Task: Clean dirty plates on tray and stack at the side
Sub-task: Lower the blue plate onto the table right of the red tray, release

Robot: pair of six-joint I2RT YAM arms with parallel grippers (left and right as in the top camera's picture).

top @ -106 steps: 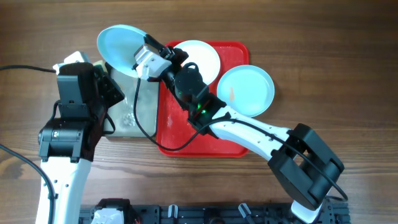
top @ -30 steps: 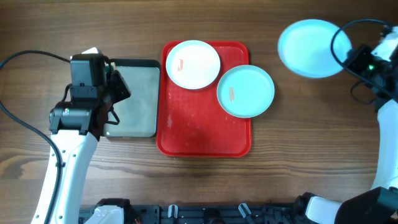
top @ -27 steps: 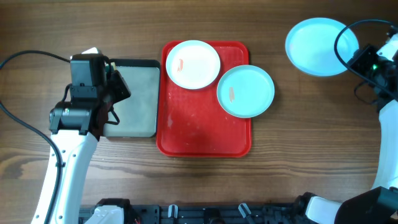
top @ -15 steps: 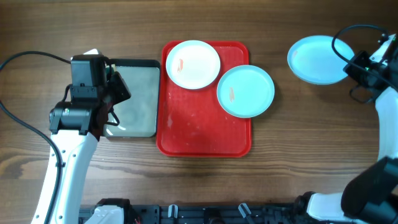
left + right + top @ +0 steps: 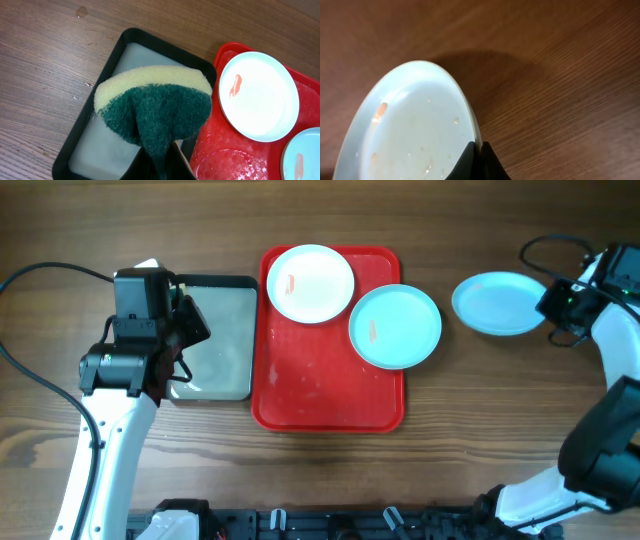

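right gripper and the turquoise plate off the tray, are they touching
Touching. The right wrist view shows the right gripper with both fingertips closed on the rim of the turquoise plate, no gap between them.

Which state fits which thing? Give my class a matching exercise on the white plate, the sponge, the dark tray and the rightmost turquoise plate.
1 white plate
2 sponge
3 dark tray
4 rightmost turquoise plate

A pinched at its rim by the right end effector
B lying on the red tray
C held by the left end effector
D on the table, under the sponge

Pairs: 1-B, 2-C, 3-D, 4-A
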